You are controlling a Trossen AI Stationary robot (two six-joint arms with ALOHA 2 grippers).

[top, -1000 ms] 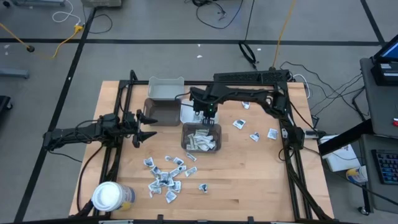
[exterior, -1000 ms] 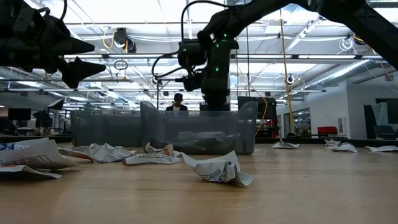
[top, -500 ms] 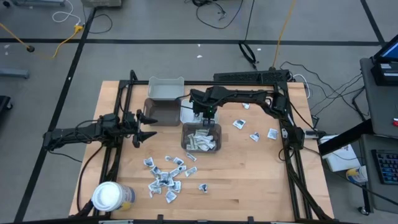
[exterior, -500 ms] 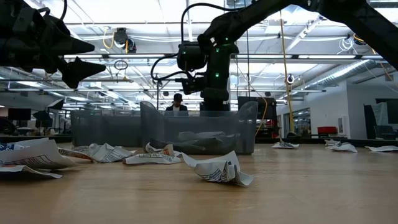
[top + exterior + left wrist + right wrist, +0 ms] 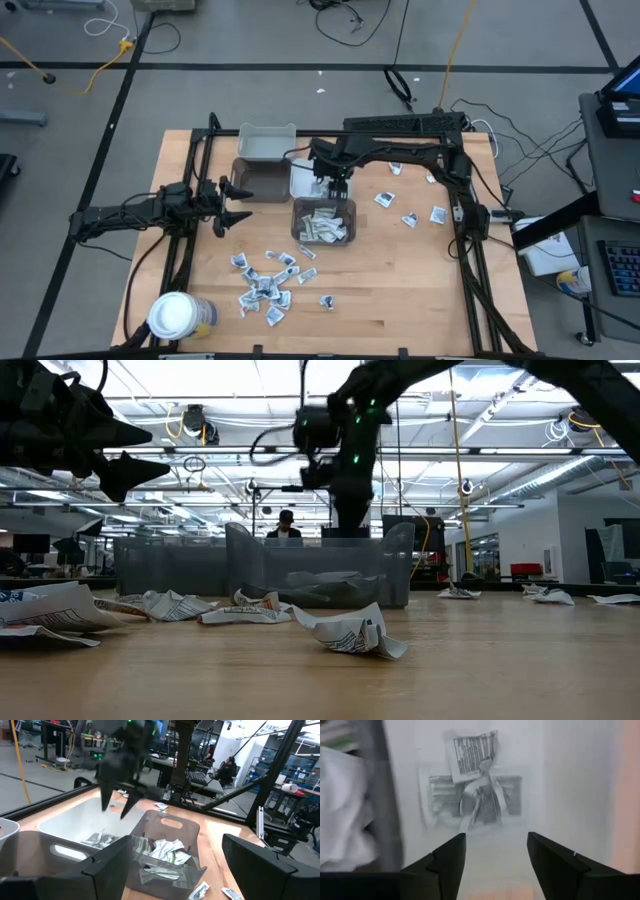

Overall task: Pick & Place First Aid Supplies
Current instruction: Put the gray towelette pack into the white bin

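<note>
My right gripper [image 5: 495, 840] hangs open over a white bin [image 5: 299, 185] near the middle of the table, its fingers pointing down and holding nothing. On the bin's floor below it lie two or three first aid packets [image 5: 477, 780], white with dark print. A grey bin [image 5: 296, 225] next to it holds several more packets [image 5: 322, 225]. Other packets [image 5: 265, 282] lie loose on the table nearer the front edge. My left gripper [image 5: 232, 205] waits open above the table's left side, empty. In the left wrist view, the right gripper [image 5: 116, 805] shows above the white bin.
A second white bin [image 5: 268, 143] and a dark grey bin [image 5: 257, 180] stand at the far left of the group. Several loose packets [image 5: 410, 215] lie to the right of the bins. A white-lidded jar [image 5: 175, 315] stands at the near left corner. A person shows far beyond the table.
My right gripper has opened above the white bin and has risen a little over the bins.
</note>
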